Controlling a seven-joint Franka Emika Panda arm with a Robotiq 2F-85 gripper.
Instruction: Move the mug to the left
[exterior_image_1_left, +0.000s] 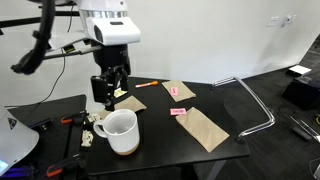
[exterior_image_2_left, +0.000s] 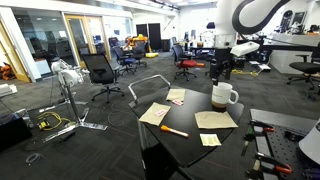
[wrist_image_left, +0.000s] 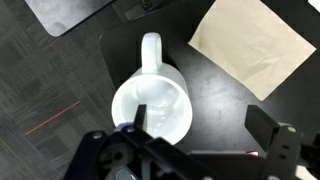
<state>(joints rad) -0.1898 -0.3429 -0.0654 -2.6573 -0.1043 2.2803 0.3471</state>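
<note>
Hovering over round glossy white mug (wrist_image_left: 155, 100), black hand (wrist_image_left: 200, 122) fingers apart, flat brown paper packet (wrist_image_left: 250, 45) nearby

An open-plan office doubling as a robotics lab: rolling office chairs (exterior_image_2_left: 100, 68) stand about on grey carpet (exterior_image_2_left: 100, 145), glass-walled rooms (exterior_image_2_left: 35, 40) line one side, and loose cables (exterior_image_2_left: 50, 122) lie on the floor — a white robot arm (exterior_image_2_left: 245, 15) works at a black table (exterior_image_2_left: 190, 150).

Black table (exterior_image_1_left: 165, 137): mug (exterior_image_1_left: 120, 132), brown paper packets (exterior_image_1_left: 207, 129), possibly orange pen (exterior_image_2_left: 174, 131).
</note>
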